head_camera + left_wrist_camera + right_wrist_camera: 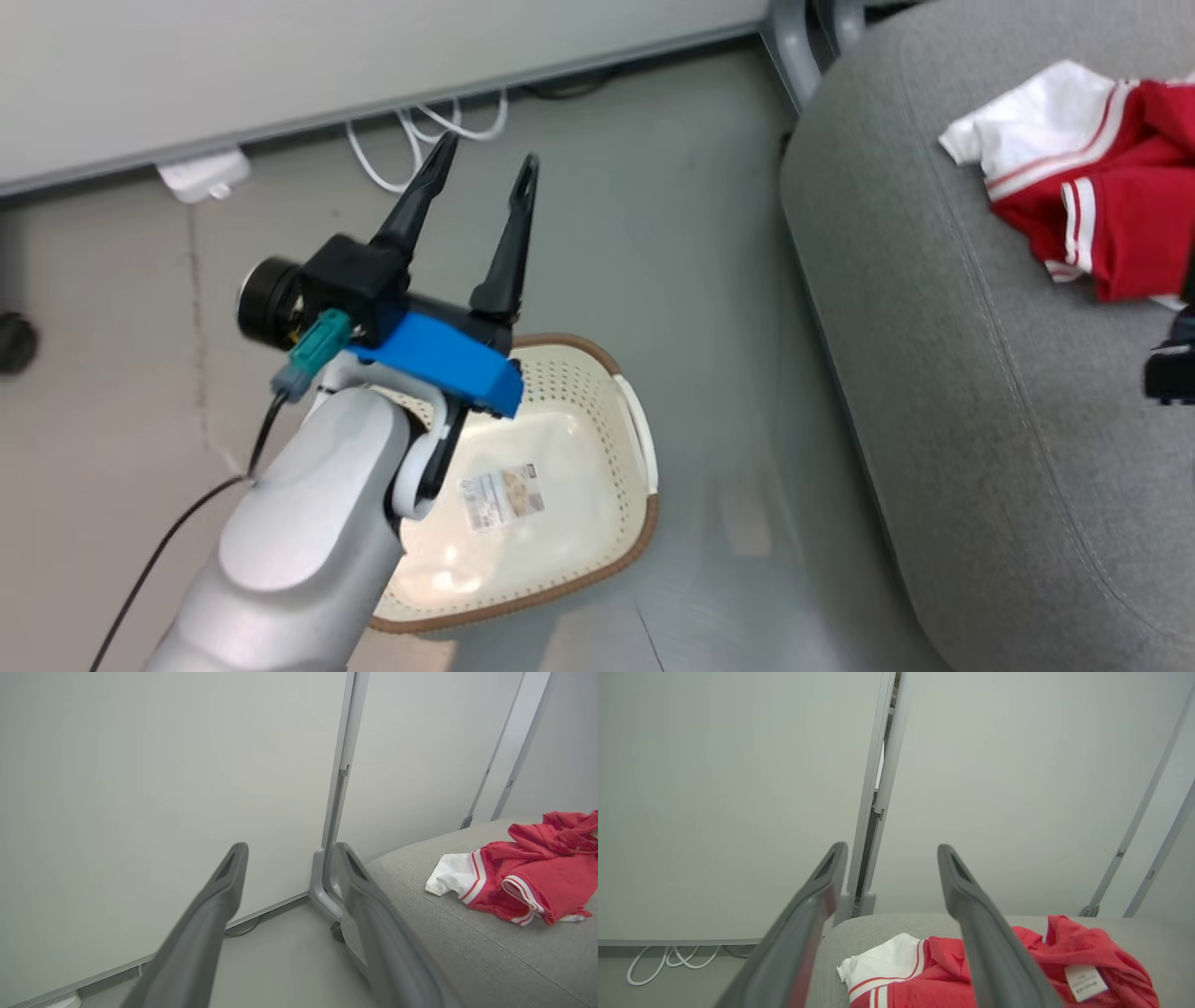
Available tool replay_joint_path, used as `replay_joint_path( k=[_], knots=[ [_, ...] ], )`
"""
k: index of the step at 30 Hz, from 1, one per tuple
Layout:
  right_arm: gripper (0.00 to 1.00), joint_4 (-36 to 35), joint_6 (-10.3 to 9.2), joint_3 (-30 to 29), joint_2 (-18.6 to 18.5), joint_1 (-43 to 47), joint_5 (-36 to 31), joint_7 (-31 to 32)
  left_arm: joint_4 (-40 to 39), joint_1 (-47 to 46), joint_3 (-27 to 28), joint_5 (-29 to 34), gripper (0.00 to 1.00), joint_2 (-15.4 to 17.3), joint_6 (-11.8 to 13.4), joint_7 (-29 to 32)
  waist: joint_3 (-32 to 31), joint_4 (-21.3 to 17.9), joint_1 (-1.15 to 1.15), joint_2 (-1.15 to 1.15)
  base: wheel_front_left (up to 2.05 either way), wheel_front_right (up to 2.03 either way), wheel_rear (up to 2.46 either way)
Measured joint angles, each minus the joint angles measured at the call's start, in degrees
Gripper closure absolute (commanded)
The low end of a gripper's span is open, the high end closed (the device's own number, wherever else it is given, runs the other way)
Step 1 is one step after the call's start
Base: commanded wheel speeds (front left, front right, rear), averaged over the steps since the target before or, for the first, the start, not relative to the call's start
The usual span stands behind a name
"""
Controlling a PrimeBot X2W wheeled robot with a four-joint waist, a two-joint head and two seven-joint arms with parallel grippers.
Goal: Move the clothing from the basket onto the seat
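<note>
The red and white clothing lies crumpled on the grey seat at the upper right; the clothing also shows in the left wrist view and the clothing in the right wrist view. The cream basket stands on the floor left of the seat, with just a barcode label showing inside. My left gripper hovers above the basket's far left side, open and holding nothing; the left gripper points at the wall. My right gripper is open above the clothing, apart from it.
White cables and a white adapter lie on the floor by the pale wall panel. A grey panel foot stands near the seat's far corner. Bare grey floor separates basket and seat.
</note>
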Motion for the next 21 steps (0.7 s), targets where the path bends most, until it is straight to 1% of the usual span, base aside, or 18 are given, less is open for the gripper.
replay_joint_path(
  k=[4, 12, 17, 21],
  knots=[
    [0.0, -0.1, 0.0, 4.1, 1.5, 1.1, 0.1, 0.0, -1.2, 5.0, 5.5, 1.7, 0.0, -0.1, -0.1, 0.0, -3.3, 2.5, 0.0, 0.0, 0.0, 0.0, 0.0],
    [0.0, 0.9, 0.0, 10.5, 4.3, 4.1, 0.7, 0.0, -1.9, 14.0, 13.9, 5.0, 0.0, -1.2, -2.0, 0.0, -9.1, 6.8, 0.0, 0.0, 0.0, 0.0, 0.0],
    [0.0, 1.3, 0.0, 12.5, 5.7, 7.1, 1.3, 0.0, -3.3, 18.8, 18.4, 7.1, 0.0, -2.4, -3.3, 0.0, -11.8, 9.0, 0.0, 0.0, 0.0, 0.0, 0.0],
    [0.0, 1.5, 0.0, 12.7, 6.8, 9.4, 1.9, 0.0, -4.4, 22.3, 21.5, 9.0, 0.0, -3.3, -4.4, 0.0, -13.7, 10.3, 0.0, 0.0, 0.0, 0.0, 0.0]
  ],
)
